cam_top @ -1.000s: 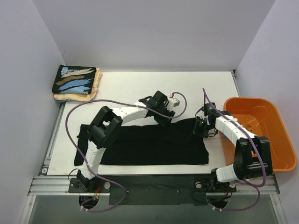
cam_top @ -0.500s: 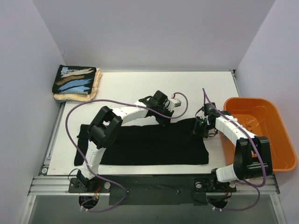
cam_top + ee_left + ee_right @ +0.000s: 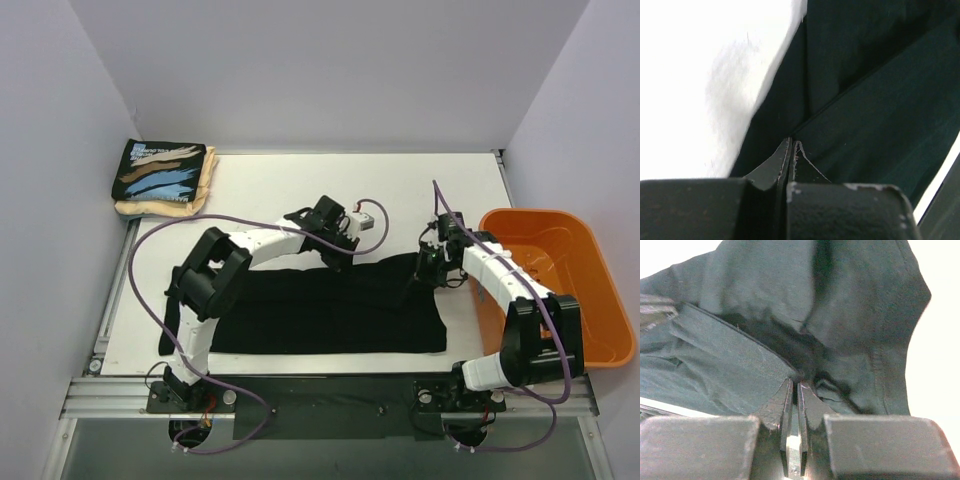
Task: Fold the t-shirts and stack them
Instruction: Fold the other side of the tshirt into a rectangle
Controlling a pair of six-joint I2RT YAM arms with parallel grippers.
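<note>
The plain black t-shirt [image 3: 330, 315] lies spread across the near half of the table. My left gripper [image 3: 338, 258] is at its far edge, near the middle, and is shut on a fold of the black cloth [image 3: 875, 115]; its tips [image 3: 792, 142] meet at the fold line. My right gripper [image 3: 425, 272] is shut on the shirt's far right corner, with the cloth [image 3: 765, 285] bunched and raised at its tips [image 3: 796, 382]. At the far left corner the folded print t-shirt [image 3: 160, 170] rests on the folded cream one [image 3: 205, 185].
An orange plastic basket [image 3: 600, 300] stands at the table's right edge, close beside my right arm. White table [image 3: 300, 190] shows beyond the black shirt. Grey walls close in the left, back and right sides.
My left gripper has closed on the shirt's far edge and shifted a little. The right gripper has stayed shut and has barely moved.
</note>
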